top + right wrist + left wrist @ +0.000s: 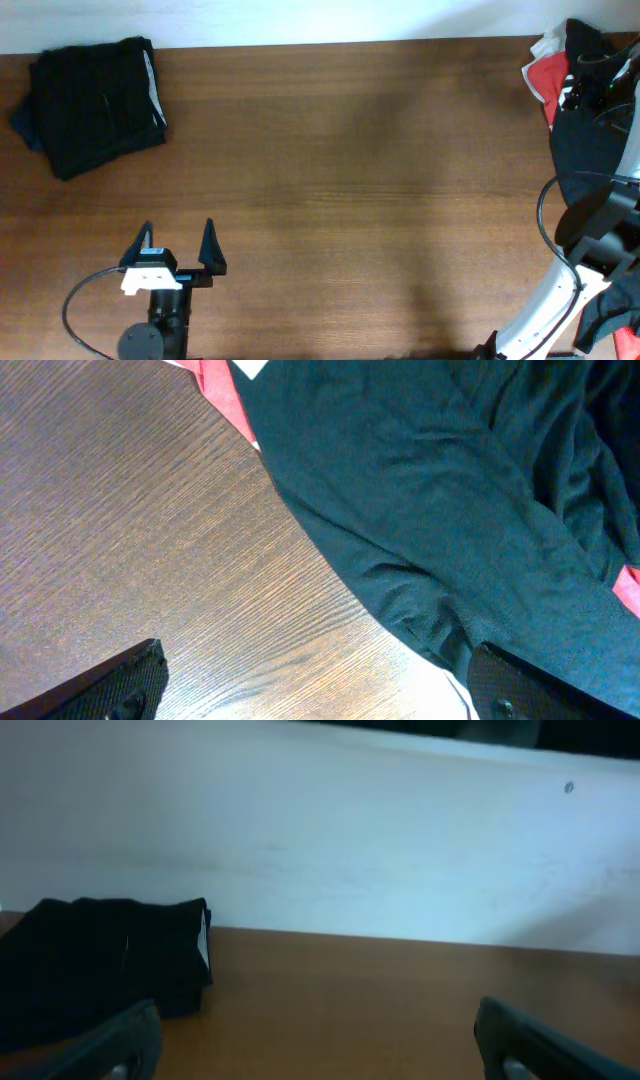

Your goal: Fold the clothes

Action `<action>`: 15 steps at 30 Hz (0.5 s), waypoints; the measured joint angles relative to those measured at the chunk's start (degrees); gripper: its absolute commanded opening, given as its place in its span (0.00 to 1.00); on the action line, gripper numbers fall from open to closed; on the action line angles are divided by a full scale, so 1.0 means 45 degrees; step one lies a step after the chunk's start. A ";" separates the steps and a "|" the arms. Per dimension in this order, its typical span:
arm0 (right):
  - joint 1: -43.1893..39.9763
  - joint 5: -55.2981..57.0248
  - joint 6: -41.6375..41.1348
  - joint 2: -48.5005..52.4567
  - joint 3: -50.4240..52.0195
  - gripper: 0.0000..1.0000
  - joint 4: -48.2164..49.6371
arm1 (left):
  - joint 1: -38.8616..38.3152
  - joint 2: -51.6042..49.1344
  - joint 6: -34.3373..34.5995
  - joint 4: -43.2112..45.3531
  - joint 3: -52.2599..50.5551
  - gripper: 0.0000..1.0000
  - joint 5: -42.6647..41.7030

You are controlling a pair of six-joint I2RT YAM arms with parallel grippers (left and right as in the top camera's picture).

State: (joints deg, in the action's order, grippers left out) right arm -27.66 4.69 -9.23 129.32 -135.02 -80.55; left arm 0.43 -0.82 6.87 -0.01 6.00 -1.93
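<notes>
A folded stack of black clothes [95, 103] with a white inner edge and a navy piece beneath lies at the table's far left corner; it also shows in the left wrist view [95, 965]. An unfolded pile of black clothes [585, 130] with a red-and-white garment [548, 72] lies at the far right edge. In the right wrist view a black garment [450, 510] fills the upper right, with red fabric [215, 385] at its edge. My left gripper [178, 243] is open and empty at the front left. My right gripper [315, 685] is open and empty over the table beside the black garment.
The wooden table [350, 200] spans the view, with a white wall [350, 840] behind its far edge. The right arm's white link and cable [555, 290] stand at the front right.
</notes>
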 measured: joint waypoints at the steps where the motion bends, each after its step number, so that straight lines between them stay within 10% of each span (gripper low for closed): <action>1: 0.0000 0.0000 0.0005 0.0000 0.0000 0.99 0.0000 | 0.0000 0.0010 0.0000 0.0869 -0.0316 0.99 0.0000; 15: 0.0000 0.0000 0.0005 0.0000 0.0000 0.99 -0.0005 | 0.0034 0.0053 -0.0039 -0.1005 -0.1166 0.99 0.0403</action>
State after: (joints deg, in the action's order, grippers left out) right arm -27.66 4.69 -9.21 129.32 -135.02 -80.58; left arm 0.58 -0.58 6.70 -4.54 0.75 -0.12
